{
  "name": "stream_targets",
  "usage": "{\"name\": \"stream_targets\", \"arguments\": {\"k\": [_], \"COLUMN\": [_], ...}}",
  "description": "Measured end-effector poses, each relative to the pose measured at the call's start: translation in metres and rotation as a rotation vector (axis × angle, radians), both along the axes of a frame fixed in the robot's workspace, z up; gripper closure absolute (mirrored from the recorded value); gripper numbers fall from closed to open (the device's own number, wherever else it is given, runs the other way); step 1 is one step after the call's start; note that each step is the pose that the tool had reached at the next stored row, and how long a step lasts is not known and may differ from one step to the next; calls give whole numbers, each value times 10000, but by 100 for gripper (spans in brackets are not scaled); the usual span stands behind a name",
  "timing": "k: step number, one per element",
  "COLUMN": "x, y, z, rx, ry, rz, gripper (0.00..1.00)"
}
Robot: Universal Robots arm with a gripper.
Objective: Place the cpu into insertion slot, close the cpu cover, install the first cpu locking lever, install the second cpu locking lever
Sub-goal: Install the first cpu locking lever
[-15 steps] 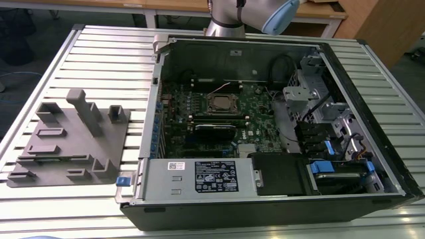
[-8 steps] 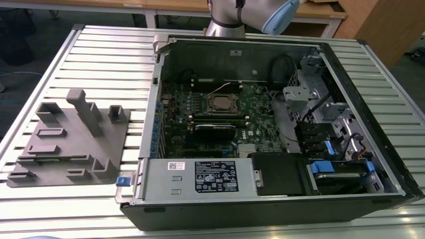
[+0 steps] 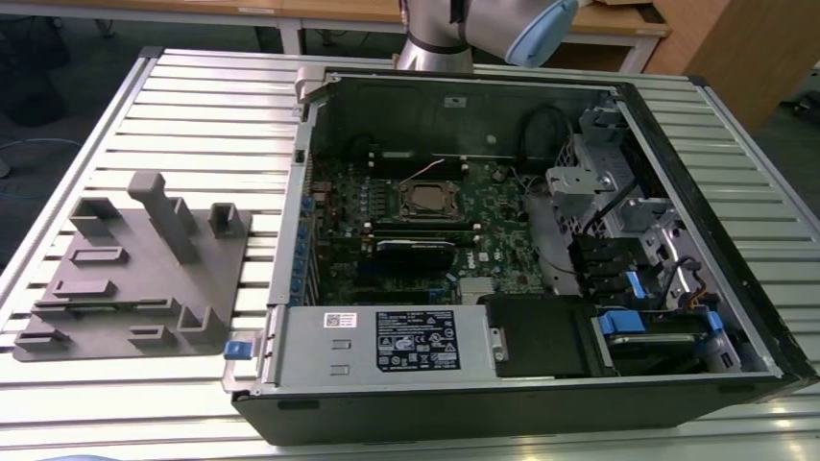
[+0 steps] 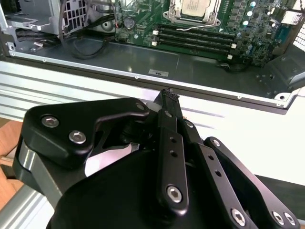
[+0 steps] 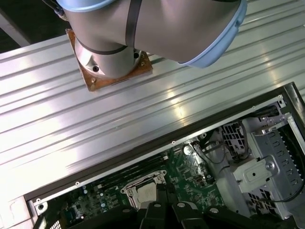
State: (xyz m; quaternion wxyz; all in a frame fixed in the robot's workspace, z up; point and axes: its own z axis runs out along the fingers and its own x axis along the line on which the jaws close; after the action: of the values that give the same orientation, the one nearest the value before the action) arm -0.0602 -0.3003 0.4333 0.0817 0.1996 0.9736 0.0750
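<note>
While the gripper (image 4: 167, 95) hangs over the slatted metal table (image 4: 71, 90), just outside one long wall of the open computer case (image 3: 513, 413), its two fingers (image 4: 167, 143) are pressed together at the tips with nothing between them; the tips touch nothing. Inside the case, on the green board (image 3: 494, 230), the cpu (image 4: 193, 5) lies flat in the insertion slot (image 3: 405, 200), its dull silver top facing up; in the second wrist view it is well apart from the fingertips. Around the chip runs the cpu cover (image 4: 214, 13), a thin silvery frame; as far as can be seen it lies flat on the slot rather than standing up. Long black memory slots (image 4: 195, 36) sit just beside the slot, between it and the case wall nearest the gripper. In the first wrist view the chip shows as a pale square next to the dark fingers; the arm (image 5: 143, 24) stands on a brown base plate (image 5: 109, 71) on the table beside the case. A grey plastic holder (image 3: 141, 279) rests on the table at the exterior view's left of the case.
</note>
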Motion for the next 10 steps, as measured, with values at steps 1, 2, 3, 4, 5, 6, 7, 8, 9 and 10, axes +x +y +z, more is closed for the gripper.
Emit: {"name": "stream_targets", "arguments": {"k": [1, 2, 3, 4, 5, 6, 7, 8, 9, 10], "x": [0, 0, 1, 0, 0, 0, 0, 0, 0, 0], "y": [0, 0, 0, 0, 0, 0, 0, 0, 0, 0], "z": [-9, -16, -24, -30, -34, -34, -34, -34, -34, -34], "rx": [-26, -67, -106, -150, -194, -208, -209, -209, -210, -210], "ry": [24, 46, 63, 81, 93, 94, 94, 94, 94, 94], "rz": [0, 1, 2, 1, 0, 1, 2, 2, 1, 0], "gripper": [89, 89, 89, 89, 89, 89, 89, 89, 89, 89]}}
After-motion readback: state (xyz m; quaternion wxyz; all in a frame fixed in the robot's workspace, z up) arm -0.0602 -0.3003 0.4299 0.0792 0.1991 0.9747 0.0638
